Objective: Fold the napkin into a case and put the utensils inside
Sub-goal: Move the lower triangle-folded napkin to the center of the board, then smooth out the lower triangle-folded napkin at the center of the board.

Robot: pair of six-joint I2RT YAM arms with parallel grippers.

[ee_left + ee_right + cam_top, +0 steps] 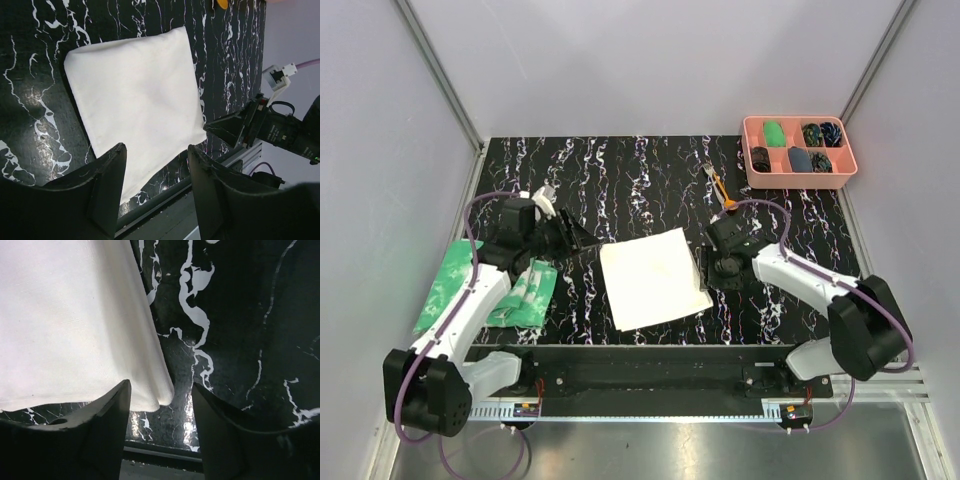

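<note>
While napkin (653,277) lies flat, right end effector (161,385) open at its corner

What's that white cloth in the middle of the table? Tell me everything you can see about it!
It is the napkin, a plain cream-white square of thin, soft-looking cloth. It lies flat and smooth near the middle of the black marbled table, turned a little askew, and is not yet folded into a narrow case. Nothing lies on it. The right gripper hangs open over its near right corner. Whether the fingers touch the cloth cannot be told.
</note>
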